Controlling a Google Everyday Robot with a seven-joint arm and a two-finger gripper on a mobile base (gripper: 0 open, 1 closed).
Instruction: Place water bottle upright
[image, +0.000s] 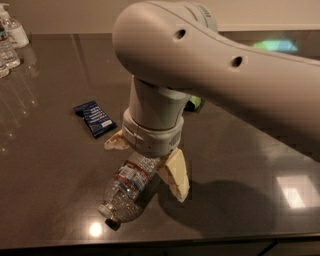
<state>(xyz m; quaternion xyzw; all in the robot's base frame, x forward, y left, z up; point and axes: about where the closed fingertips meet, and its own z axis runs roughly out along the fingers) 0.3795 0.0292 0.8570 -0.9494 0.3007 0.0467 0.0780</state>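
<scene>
The water bottle (126, 189) lies on its side on the dark table (55, 170), near the front edge. Its dark cap points to the front left. The gripper (145, 170) hangs right over the bottle's other end, the thick bottom end. Its two fingers (175, 175) are spread wide apart, one on each side of the bottle. A blue packet (95, 118) lies near, farther back
</scene>
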